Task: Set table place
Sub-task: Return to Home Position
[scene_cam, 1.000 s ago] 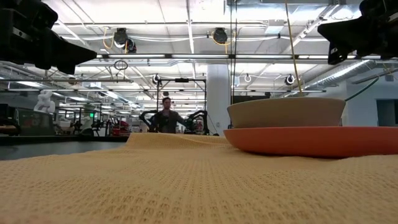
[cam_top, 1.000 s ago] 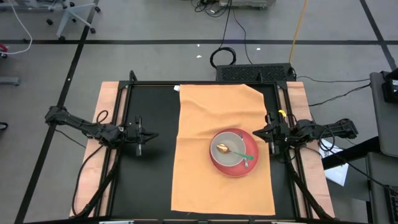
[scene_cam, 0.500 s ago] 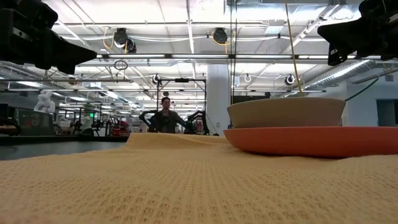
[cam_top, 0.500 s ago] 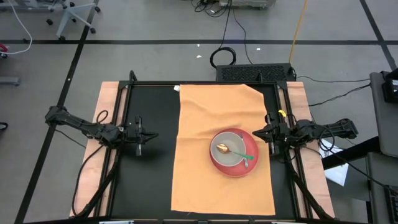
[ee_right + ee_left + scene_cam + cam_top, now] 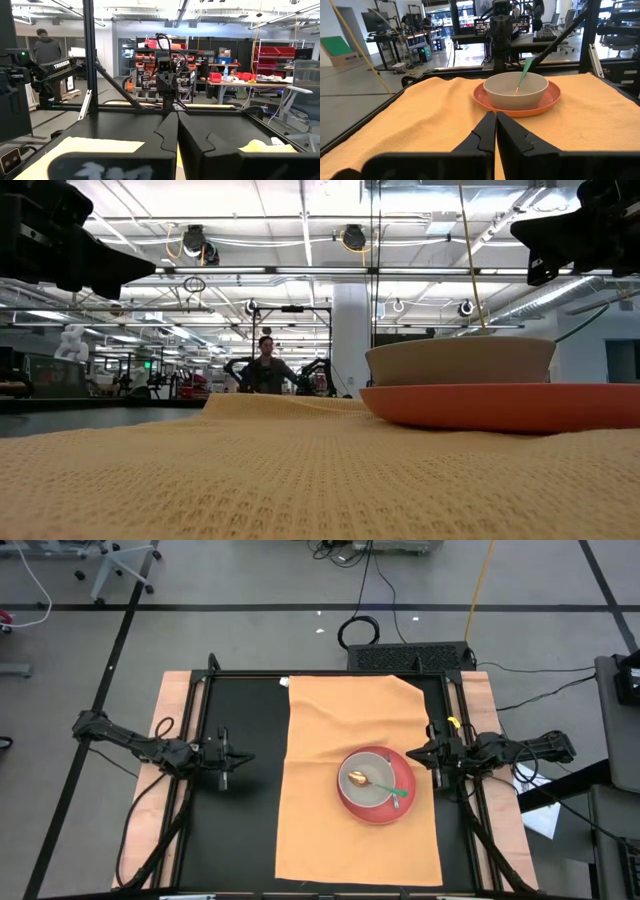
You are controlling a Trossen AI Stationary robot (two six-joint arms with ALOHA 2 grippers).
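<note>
On the tabletop (image 5: pixel 245 825), the table place (image 5: pixel 320 810) runs lengthwise front-to-back

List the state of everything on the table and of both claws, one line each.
Mat: spread on the black tabletop, slightly wrinkled.
Plate: flat on the mat, near its right edge.
Bowl: upright on the plate.
Spoon: in the bowl, green handle leaning over the rim.
Left claw: shut, empty, over bare tabletop left of the mat.
Right claw: shut, empty, at the mat's right edge.
</note>
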